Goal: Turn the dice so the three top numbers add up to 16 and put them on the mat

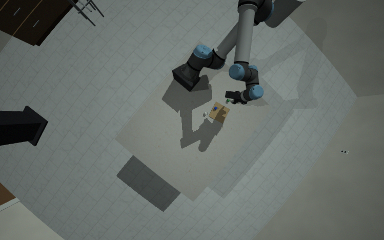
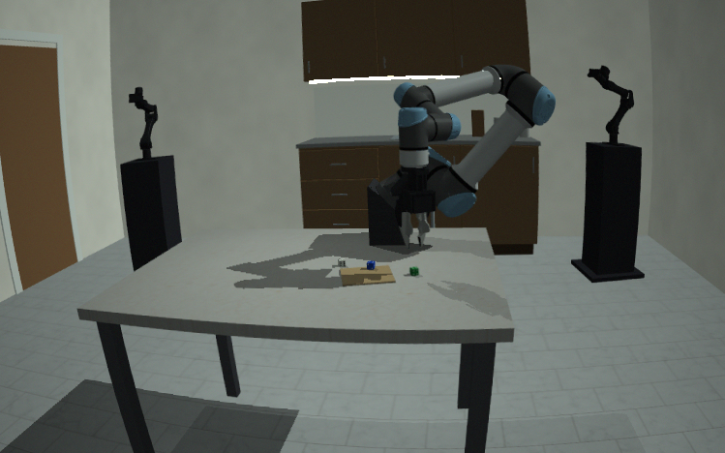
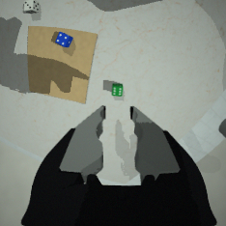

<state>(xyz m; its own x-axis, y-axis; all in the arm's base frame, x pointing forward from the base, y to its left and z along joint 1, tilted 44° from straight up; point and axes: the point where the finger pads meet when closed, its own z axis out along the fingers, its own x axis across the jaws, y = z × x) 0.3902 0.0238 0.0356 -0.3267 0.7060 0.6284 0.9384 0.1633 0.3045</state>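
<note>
A tan mat (image 1: 212, 114) (image 2: 353, 277) (image 3: 39, 41) lies on the table. A blue die (image 1: 215, 108) (image 2: 371, 264) (image 3: 64, 40) sits on it near one edge; its top looks like a four or five. A green die (image 1: 227, 100) (image 2: 414, 270) (image 3: 117, 90) lies off the mat with six pips up. A white die (image 1: 205, 113) (image 2: 342, 262) (image 3: 31, 6) lies off the mat on another side; its top number is hard to tell. My gripper (image 2: 414, 245) (image 3: 118, 106) is partly open and empty, above the table. The green die lies just beyond the fingertips in the wrist view.
The table (image 1: 163, 143) (image 2: 297, 310) bears the arm's black base block (image 1: 185, 78) (image 2: 385, 217). The arm's shadow falls across part of the mat. Two black pedestals with small arms and a kitchen unit stand away from the table.
</note>
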